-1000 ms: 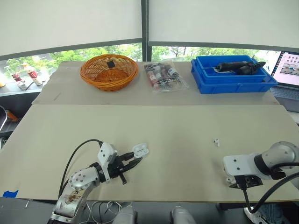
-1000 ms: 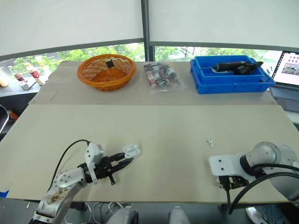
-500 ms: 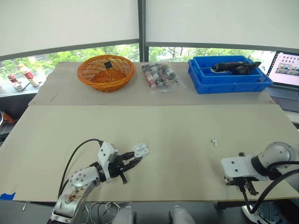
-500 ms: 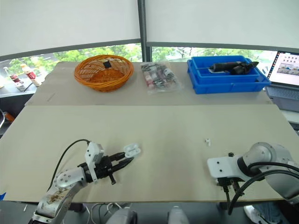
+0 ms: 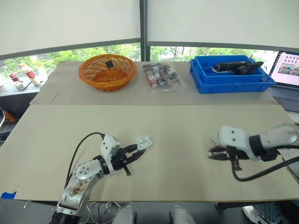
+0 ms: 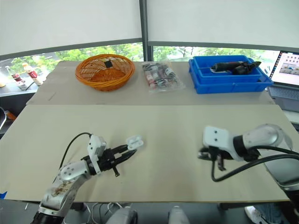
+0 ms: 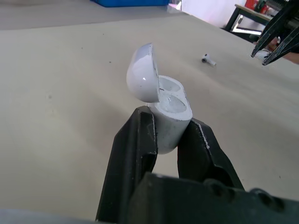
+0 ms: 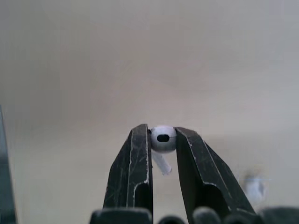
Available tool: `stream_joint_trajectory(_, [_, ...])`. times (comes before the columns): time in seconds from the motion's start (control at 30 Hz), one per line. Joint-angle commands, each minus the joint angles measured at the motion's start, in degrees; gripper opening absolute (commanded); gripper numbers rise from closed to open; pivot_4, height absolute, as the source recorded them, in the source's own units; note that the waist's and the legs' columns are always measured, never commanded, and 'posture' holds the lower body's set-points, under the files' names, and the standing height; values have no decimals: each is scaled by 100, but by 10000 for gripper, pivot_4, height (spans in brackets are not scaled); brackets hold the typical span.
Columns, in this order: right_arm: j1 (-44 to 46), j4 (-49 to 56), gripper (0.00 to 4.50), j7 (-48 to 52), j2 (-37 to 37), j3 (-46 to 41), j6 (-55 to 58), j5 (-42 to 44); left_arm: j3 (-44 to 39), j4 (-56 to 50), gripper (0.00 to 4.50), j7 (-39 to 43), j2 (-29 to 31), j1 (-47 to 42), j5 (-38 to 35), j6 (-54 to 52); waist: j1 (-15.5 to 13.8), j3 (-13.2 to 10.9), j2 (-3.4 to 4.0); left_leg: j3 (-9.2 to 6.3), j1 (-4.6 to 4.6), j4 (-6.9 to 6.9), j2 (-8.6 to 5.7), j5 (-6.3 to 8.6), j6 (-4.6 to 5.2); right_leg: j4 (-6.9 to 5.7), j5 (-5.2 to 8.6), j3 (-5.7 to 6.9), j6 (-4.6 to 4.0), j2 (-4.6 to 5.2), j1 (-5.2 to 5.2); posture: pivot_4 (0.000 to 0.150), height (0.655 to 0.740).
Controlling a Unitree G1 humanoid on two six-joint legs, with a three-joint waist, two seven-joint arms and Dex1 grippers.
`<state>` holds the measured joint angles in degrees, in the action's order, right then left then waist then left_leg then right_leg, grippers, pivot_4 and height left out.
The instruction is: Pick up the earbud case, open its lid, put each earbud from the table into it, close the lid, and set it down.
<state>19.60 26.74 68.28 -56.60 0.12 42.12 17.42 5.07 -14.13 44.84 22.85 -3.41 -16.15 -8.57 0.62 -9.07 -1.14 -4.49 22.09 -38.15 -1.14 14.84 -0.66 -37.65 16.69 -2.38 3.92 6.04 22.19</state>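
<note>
Earbud (image 8: pixel 163 138) sits in right gripper (image 8: pixel 162 131); left gripper (image 7: pixel 170 119) holds open earbud case (image 7: pixel 171 106).

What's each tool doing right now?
Left tool: closed on the earbud case, lid open.
Right tool: closed on an earbud.

A lab-like workroom: board-topped table (image 5: pixel 177 122) beside blinded windows (image 5: pixel 60 57); a laptop (image 5: pixel 289 70); a blue bin (image 5: pixel 233 87) holding a tool (image 5: pixel 232 67).

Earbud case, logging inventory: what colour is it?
White case, clearest in the left wrist view.
</note>
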Motion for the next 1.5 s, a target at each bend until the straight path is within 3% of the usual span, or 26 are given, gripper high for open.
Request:
stream_joint_trajectory(0.03, [555,534,3594,-1191,1172,-565,1354,1028,-33,31,6136,-139,-224,-341,-137,129,3,-1,-2,-2,1,-2,0,0,0,-2,0,0,0,-1,1,1500,7400])
stream_joint_trajectory(0.27, [1042,896,3594,-3644,4080,-947,1855,1720,39,258,6136,-300,-661,-863,-204,39,-21,-1,-3,-13,20,-15,-13,-2,-4,-31,0,1,0,8,27,1500,7400])
stream_joint_trajectory(0.47, [689,903,3594,-4588,5008,-593,1509,1671,34,392,6136,-436,-860,-1093,-251,-34,13,0,-1,-13,17,-15,-17,-4,-7,-40,0,0,0,9,34,1500,7400])
stream_joint_trajectory(0.97, [-135,405,3594,-4989,5193,286,152,1063,77,438,6136,-380,-906,-1272,-311,-180,55,0,-1,-10,18,-13,-17,-5,-9,-43,0,-3,0,6,43,1500,7400])
stream_joint_trajectory(1.5, [-433,203,3594,-5017,4914,929,-305,568,126,430,6136,-420,-963,-1324,-264,-168,52,0,-1,-10,18,-12,-16,-5,-9,-42,0,-3,0,5,42,1500,7400])
